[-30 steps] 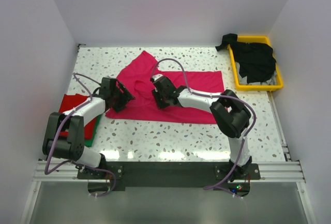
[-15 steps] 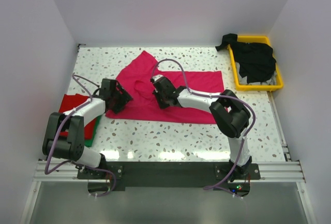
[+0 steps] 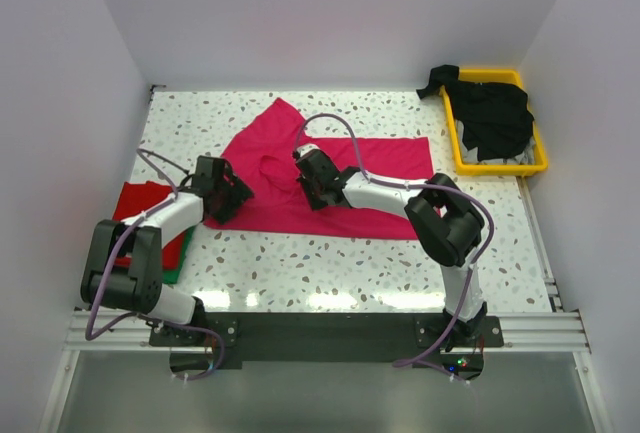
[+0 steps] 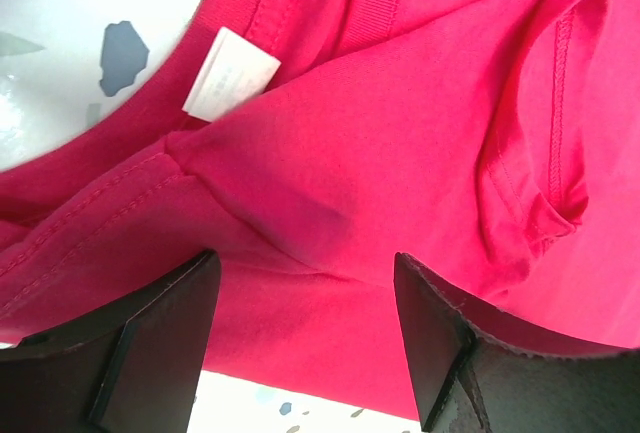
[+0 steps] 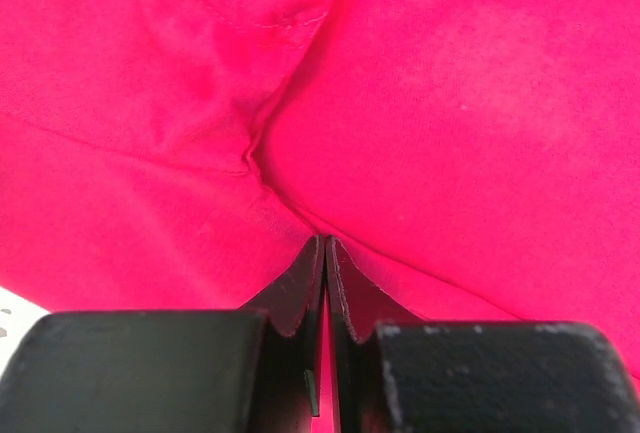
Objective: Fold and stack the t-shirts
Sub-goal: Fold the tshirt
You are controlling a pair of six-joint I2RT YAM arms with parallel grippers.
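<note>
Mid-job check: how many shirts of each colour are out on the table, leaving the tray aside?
pink shirt: 1
red shirt: 1
green shirt: 1
Total: 3
The black pile in the tray is too bunched to count.

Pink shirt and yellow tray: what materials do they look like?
The magenta-pink t-shirt looks like soft matte knit cloth, probably cotton jersey: stitched hems, ribbed collar band, sewn-in white label, loose creases. The yellow rectangular tray looks like rigid moulded plastic, smooth: even colour, straight thin rim. Exact polymer cannot be told.
</note>
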